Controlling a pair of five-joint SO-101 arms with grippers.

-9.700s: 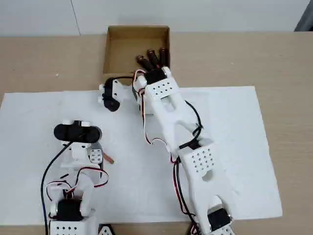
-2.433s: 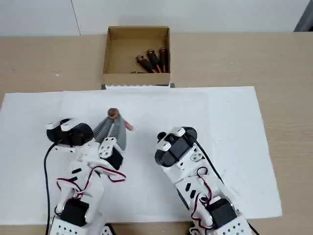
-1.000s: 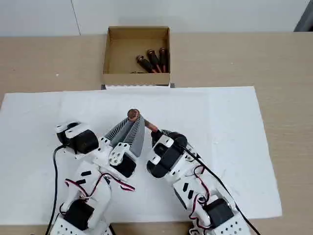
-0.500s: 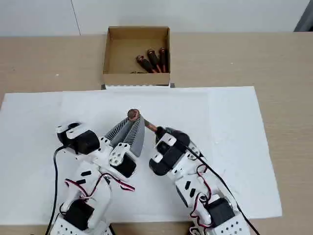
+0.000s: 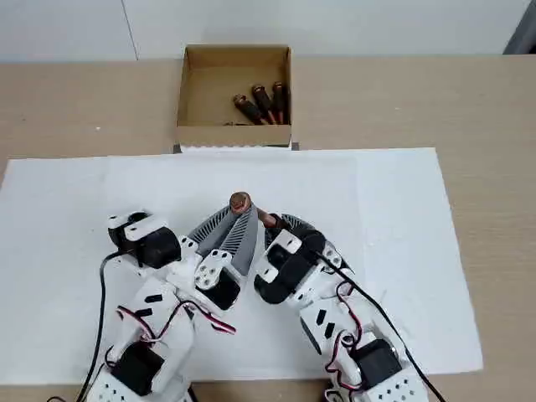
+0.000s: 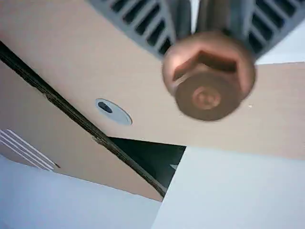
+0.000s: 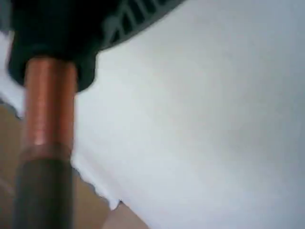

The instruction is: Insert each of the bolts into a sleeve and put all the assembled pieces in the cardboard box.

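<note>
My left gripper [image 5: 241,211] stands over the middle of the white sheet, its grey ribbed fingers [image 5: 219,233] shut on a bolt whose copper head [image 5: 240,202] points up. The left wrist view has that hexagonal head [image 6: 208,78] close up between the grey fingers [image 6: 133,14]. From the head the copper shank [image 5: 264,219] slants down to my right gripper [image 5: 273,226], which is shut on a black sleeve. Seen from the right wrist, a copper and darker brown rod [image 7: 47,143] goes into the black sleeve. The cardboard box [image 5: 194,92] sits at the back.
Three assembled pieces [image 5: 261,102] lie in the box's right half. White paper [image 5: 394,209] covers the wooden table [image 5: 469,100] under both arms. The two arm bodies crowd the front middle; the paper's left and right parts are bare.
Since a second ago the left gripper has carried the bolt a little to the right and toward the front. The right gripper has stayed shut on the sleeve end.
</note>
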